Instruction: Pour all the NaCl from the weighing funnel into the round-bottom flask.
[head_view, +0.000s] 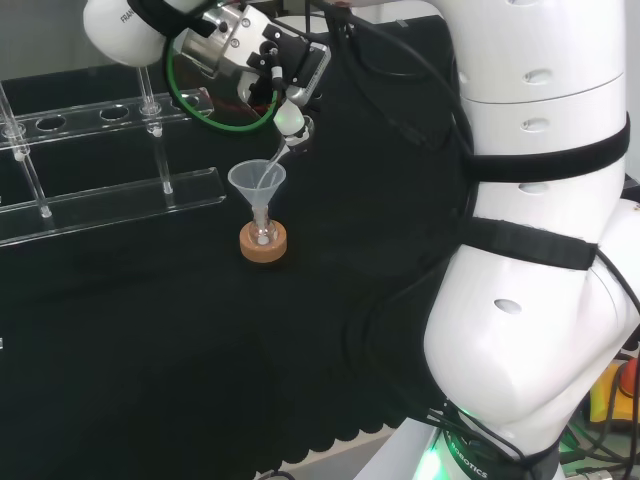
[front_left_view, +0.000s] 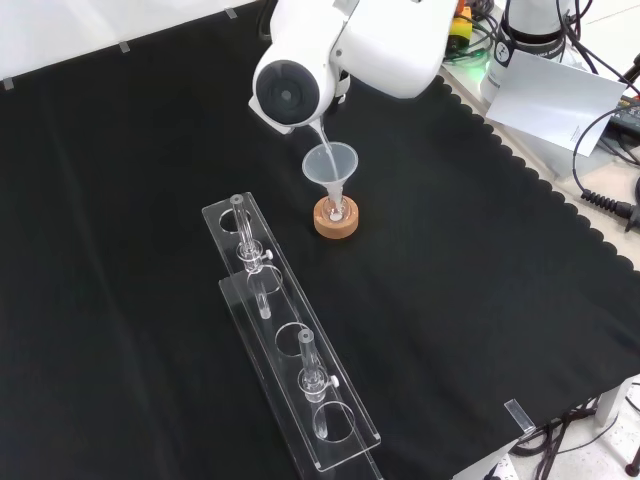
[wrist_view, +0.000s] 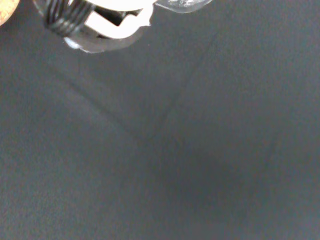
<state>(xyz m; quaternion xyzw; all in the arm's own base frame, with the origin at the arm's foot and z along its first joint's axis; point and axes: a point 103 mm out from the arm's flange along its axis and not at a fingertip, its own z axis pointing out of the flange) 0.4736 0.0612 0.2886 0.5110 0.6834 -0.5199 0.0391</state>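
Hand: the hand (head_view: 262, 58) hangs above and behind the funnel in the head view, its fingers pinched on the upper end of a slim clear piece, which I take to be the weighing funnel (head_view: 283, 145).
Weighing funnel: tilted steeply, its lower tip reaching down to the rim of the clear plastic funnel (head_view: 257, 182); the slope looks chosen so the salt slides off the tip into the cone and not onto the cloth.
NaCl: too small to make out in any view; I cannot tell how much has left the weighing funnel.
Plastic funnel: upright, its stem down in the neck of the round-bottom flask (head_view: 262, 236), there to widen a narrow target.
Flask: little of its glass can be made out; it sits in a cork ring (front_left_view: 335, 217), which keeps a round base from rolling.
Arm: in the front view a large white link (front_left_view: 340, 50) stands in front of the hand, just above the funnel.
Rack: a clear acrylic rack (front_left_view: 290, 350) holding small glass pieces lies well apart from the flask on the desk (front_left_view: 120, 250), out of the pouring path.
Stage: judged to be mid-pour; the tilt is set and the tip is placed.
Risk: a drifting tip could knock the light funnel askew or spill grains outside the cone.
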